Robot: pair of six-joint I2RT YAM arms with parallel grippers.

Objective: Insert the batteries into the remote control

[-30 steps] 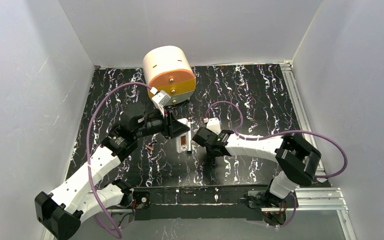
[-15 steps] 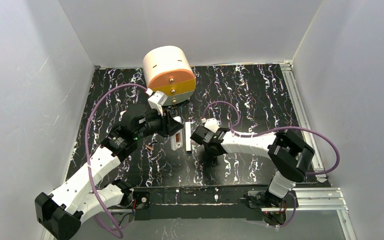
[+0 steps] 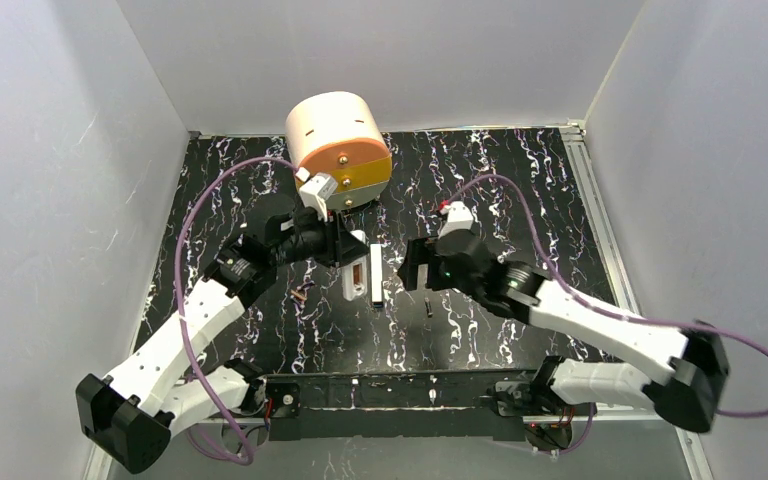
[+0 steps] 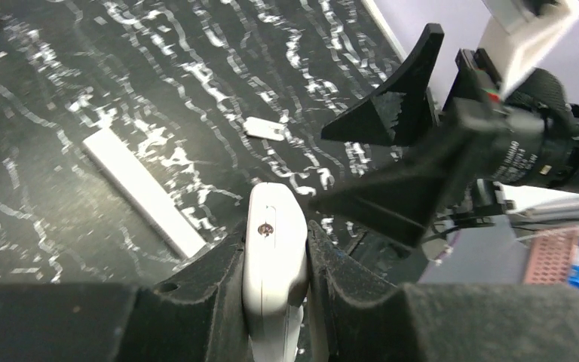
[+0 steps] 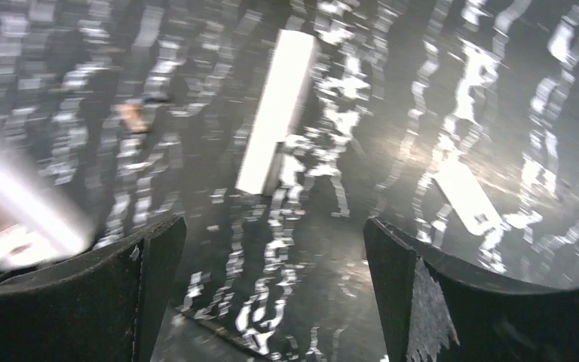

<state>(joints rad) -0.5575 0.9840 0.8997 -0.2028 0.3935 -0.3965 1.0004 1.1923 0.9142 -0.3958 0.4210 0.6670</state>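
Observation:
My left gripper (image 3: 352, 262) is shut on the white remote control (image 3: 355, 277), holding it on edge above the table. The remote's rounded end (image 4: 274, 249) sticks out between the pads. A brown slot shows on the side that faces the right arm. My right gripper (image 3: 413, 270) stands open and empty just right of the remote, and its black fingers (image 4: 392, 151) show in the left wrist view. One coppery battery (image 3: 301, 292) lies on the table left of the remote, and it shows as a blur (image 5: 132, 113) in the right wrist view. A slim dark cylinder (image 3: 427, 306), seemingly a second battery, lies below the right gripper.
A long narrow white bar (image 3: 375, 288) lies between the two grippers. A small white-grey wedge piece (image 4: 265, 128) sits beyond the bar. A white and orange drum (image 3: 338, 150) stands at the back, with grey walls on three sides.
The right gripper has risen from the table and opened wide. The right arm has swung outward. The left gripper keeps its hold on the remote, now turned more on edge.

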